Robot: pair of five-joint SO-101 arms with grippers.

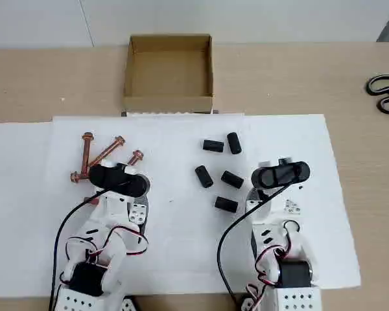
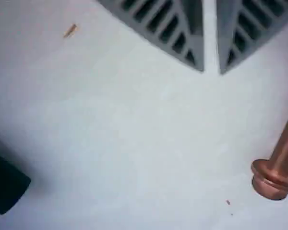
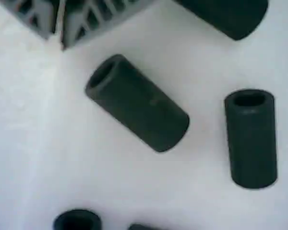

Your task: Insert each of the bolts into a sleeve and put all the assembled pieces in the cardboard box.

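copper bolts [image 1: 87, 155] lie in a loose, crossing cluster on the left half of the white paper [image 1: 175, 246], which covers the near part of the wooden surface [image 1: 298, 78]. five black sleeves [image 1: 232, 179] are scattered over the right half of the paper, all on their sides and apart from one another. the cardboard box [image 1: 133, 71] stands open at the paper's far edge, about midway across.

the left arm sits over the near side of the bolt cluster. the left pincer [image 2: 211, 69] hangs close above the paper, drawn together to a thin slit and gripping nothing. a bolt head [image 2: 273, 178] with its flange lies on the paper near it, not touching.

the right arm sits just right of the sleeves. the right pincer [image 3: 61, 43] is also closed to a narrow slit with nothing in it, just beside the open end of the nearest sleeve [image 3: 137, 103]. other sleeves lie around that one.

scissors [image 1: 386, 92] rest on the bare wood at the far right.
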